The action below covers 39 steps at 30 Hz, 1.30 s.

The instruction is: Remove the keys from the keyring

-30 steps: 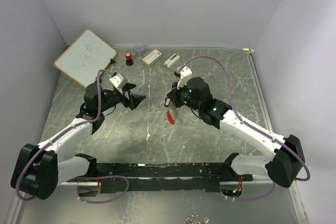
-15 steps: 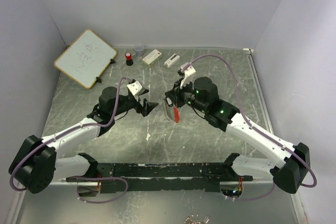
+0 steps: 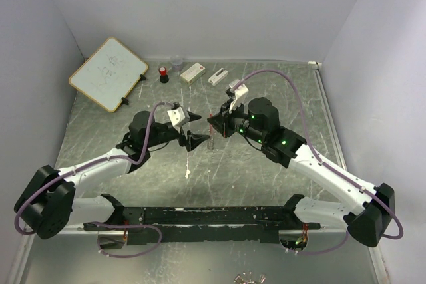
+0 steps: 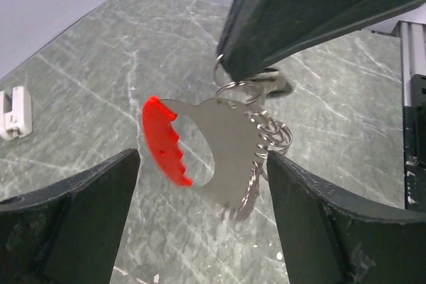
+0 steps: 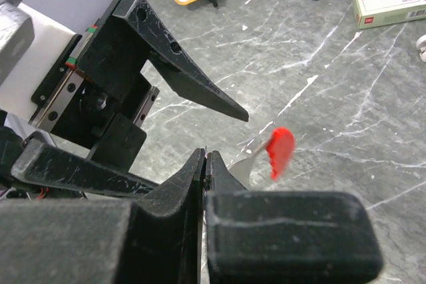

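Observation:
The keyring [image 4: 226, 154] hangs in the air: a red crescent clip [image 4: 162, 139] on a flat silvery plate, with coiled wire loops [image 4: 269, 131] beside it. My right gripper [image 4: 225, 71] is shut on its top ring from above. My left gripper [image 4: 201, 157] is open, one finger on each side of the hanging bunch, touching nothing. Single keys cannot be told apart in the bunch. From above, the left gripper [image 3: 194, 129] and the right gripper [image 3: 212, 126] meet at mid-table with the keyring [image 3: 210, 140] below them. In the right wrist view the shut right gripper [image 5: 206, 159] hides all but the red clip [image 5: 281, 153] and part of the plate.
A whiteboard [image 3: 108, 72] leans at the back left. Along the back edge stand a red-capped black bottle [image 3: 163, 73], a clear cup [image 3: 176, 63], a white box [image 3: 193, 71] and a small white part [image 3: 217, 76]. A black rail [image 3: 200, 216] runs along the near edge.
My left gripper has swung right, from mid-left up to the keyring, and now straddles it. The right gripper shifted slightly and the keyring turned, still held.

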{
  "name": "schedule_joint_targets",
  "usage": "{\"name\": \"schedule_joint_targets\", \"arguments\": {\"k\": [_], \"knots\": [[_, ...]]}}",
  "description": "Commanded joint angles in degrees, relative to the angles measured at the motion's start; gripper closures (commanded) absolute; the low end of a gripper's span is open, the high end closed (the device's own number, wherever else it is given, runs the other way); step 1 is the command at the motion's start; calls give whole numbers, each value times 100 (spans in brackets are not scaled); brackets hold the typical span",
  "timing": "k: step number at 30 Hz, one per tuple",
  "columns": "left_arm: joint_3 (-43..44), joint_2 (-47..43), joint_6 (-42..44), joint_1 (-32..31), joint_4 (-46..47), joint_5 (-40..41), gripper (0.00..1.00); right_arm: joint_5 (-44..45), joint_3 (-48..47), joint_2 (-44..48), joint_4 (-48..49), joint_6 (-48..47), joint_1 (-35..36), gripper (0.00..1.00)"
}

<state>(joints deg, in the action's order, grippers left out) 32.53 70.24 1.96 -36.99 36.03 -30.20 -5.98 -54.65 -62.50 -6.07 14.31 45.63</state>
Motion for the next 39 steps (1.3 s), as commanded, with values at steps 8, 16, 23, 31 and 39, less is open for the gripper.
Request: {"name": "schedule_joint_targets", "arguments": {"k": [8,16,23,31,39], "knots": [[-75,-272,107,-155,186,-408,12,-67,-99,-48,333,36,56,100],[-37,-200,109,-228,175,-414,14,-44,-138,-42,305,37,84,100],[-177,-222,127,-316,284,-193,15,-62,-83,39,384,87,98,100],[-104,24,346,-383,430,37,22,-149,-133,17,404,94,138,100],[-194,225,416,-401,924,183,22,-211,-159,-12,409,106,169,100]]}}
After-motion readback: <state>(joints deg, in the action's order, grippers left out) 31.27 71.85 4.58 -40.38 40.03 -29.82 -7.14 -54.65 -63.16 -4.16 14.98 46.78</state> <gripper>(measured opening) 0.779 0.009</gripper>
